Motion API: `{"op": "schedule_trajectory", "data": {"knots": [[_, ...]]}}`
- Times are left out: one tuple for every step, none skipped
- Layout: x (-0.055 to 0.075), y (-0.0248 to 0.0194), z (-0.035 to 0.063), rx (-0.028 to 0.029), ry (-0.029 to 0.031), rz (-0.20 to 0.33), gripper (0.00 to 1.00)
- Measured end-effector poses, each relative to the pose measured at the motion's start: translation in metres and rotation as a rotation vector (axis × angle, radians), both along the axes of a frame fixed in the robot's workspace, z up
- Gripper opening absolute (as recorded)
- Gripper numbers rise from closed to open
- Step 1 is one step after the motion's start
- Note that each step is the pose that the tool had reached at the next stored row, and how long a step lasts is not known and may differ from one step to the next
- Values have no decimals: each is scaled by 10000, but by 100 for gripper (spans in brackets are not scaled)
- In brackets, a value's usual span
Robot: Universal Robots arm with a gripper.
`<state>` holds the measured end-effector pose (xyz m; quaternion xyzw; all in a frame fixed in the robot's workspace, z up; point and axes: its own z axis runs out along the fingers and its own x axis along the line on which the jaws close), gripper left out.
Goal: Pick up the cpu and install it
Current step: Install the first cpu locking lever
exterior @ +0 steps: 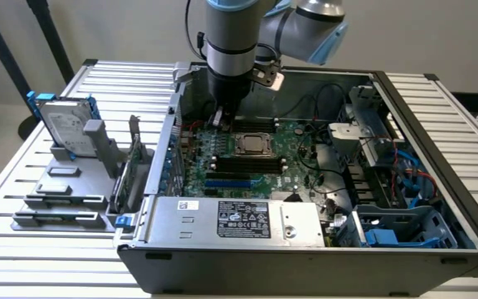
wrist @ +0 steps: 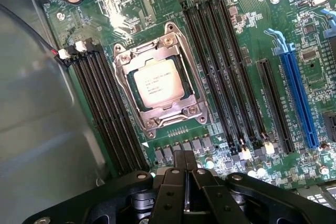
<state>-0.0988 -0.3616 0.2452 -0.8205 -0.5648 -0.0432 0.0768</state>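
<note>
Grey arm's wrist hides the case's rear corner; black two-finger gripper [wrist: 185, 174] tips barely visible, pressed together, holding nothing. Arm hangs vertical inside the open black computer case [exterior: 438, 205], to the left of and slightly behind the metal socket frame [wrist: 160, 85], where the small square silver-topped cpu [wrist: 158, 82] sits seated.

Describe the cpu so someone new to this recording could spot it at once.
Look into the open computer case at the green motherboard. Near its middle, between two banks of long black memory slots, sits the cpu: a small square chip with a silver-grey top, framed by a metal bracket.
</note>
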Motion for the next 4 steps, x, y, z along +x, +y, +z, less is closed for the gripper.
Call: {"op": "schedule_trajectory", "data": {"knots": [[0,0,0,0,0,-1,11],[0,0,0,0,0,-1,11],[0,0,0,0,0,-1,11],[0,0,0,0,0,0,11]]}}
